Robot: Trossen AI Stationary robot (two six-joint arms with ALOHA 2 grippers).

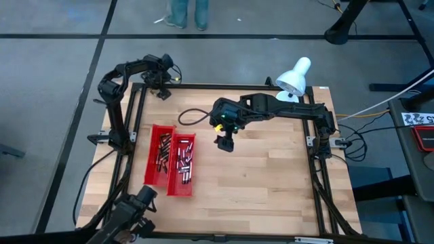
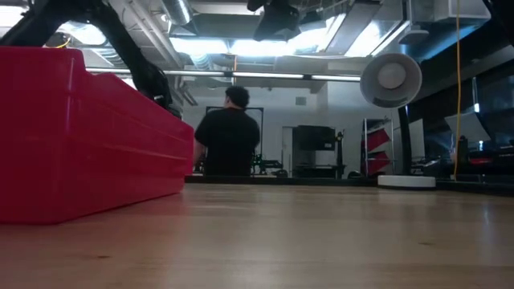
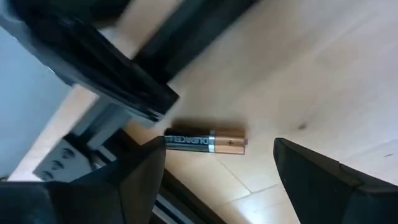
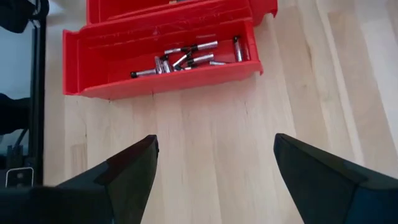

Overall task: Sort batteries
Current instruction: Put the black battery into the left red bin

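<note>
loose battery (image 3: 206, 142) on table, between open left hand (image 3: 214, 171) fingers

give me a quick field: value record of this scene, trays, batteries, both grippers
trays: two red trays side by side on the wooden table
batteries: batteries lie in both trays; a black and copper battery lies alone on the table
left gripper: left gripper open, at the table's far left corner over the lone battery
right gripper: right gripper open, empty, above bare table beside the trays

Batteries lie jumbled in two red trays (image 1: 156, 177) near the table's left edge; one black-and-copper battery (image 3: 206, 141) lies alone by the frame.
</note>
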